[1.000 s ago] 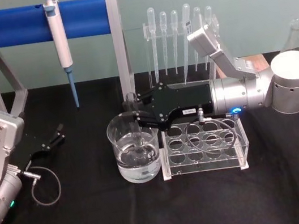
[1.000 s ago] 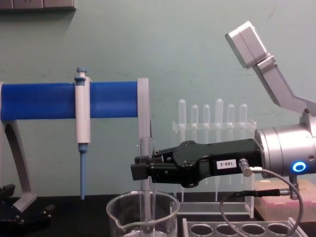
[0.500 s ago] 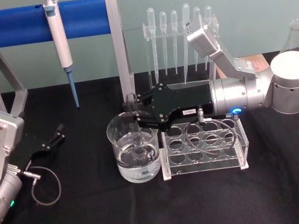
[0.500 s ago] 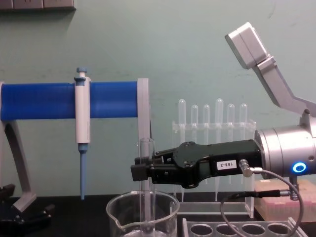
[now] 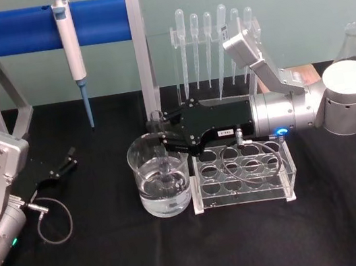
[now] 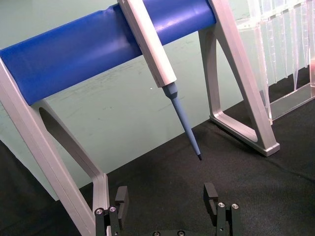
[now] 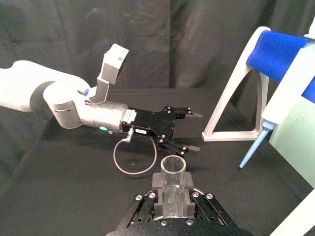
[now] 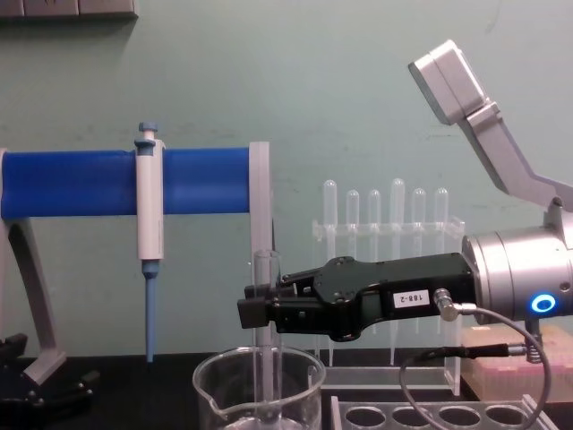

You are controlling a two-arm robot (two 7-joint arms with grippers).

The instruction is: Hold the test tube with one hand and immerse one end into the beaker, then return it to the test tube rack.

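The test tube (image 5: 155, 119) stands upright with its lower end inside the beaker (image 5: 143, 160), which holds clear liquid. My right gripper (image 5: 159, 135) reaches in from the right and is shut on the tube's upper part, just above the beaker's rim. From the chest, the tube (image 8: 265, 273) rises above the right gripper (image 8: 254, 310) and drops into the beaker (image 8: 300, 381). The right wrist view looks down the tube's open top (image 7: 173, 169). My left gripper (image 5: 63, 167) is held open above the table at the left, its fingers (image 6: 212, 194) wide apart.
A clear rack (image 5: 247, 200) with round holes stands right beside the beaker. Behind are a blue-barred stand (image 5: 43, 20) holding a white-and-blue pipettor (image 5: 71, 52), a pipette holder (image 5: 213, 38), and a flask (image 5: 352, 39) at far right. A cable loop (image 5: 53, 225) lies near the left arm.
The right gripper and tube have not moved. The left arm has not moved.
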